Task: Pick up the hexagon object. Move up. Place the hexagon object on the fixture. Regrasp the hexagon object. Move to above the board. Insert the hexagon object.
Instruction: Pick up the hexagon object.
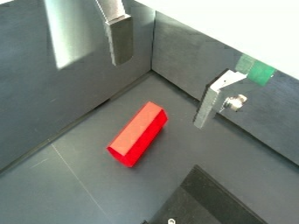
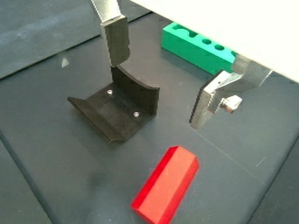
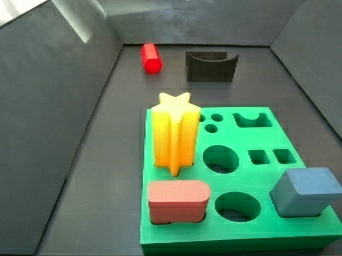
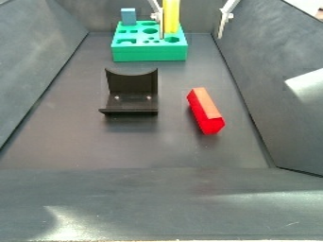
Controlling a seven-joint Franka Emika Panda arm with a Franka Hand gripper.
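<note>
Board point(image 3: 241, 190) holds star, pink and blue blocks; hexagon object point(image 2: 165, 183) lies loose; end effector point(image 2: 163, 83) wide, empty, above fixture point(image 2: 117, 107).

The gripper point(image 2: 162, 80), above the dark floor, has two flat silver plate fingers point(image 2: 114, 39) with dark pads and a small bolt.

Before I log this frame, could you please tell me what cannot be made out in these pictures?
- Pincer: absent from one side view; the other shows only a sliver at the frame's top edge.
- Board: absent from one wrist view; in the other the pincer and the frame edge hide most of it.
- Hexagon object: its underside is hidden.
</note>
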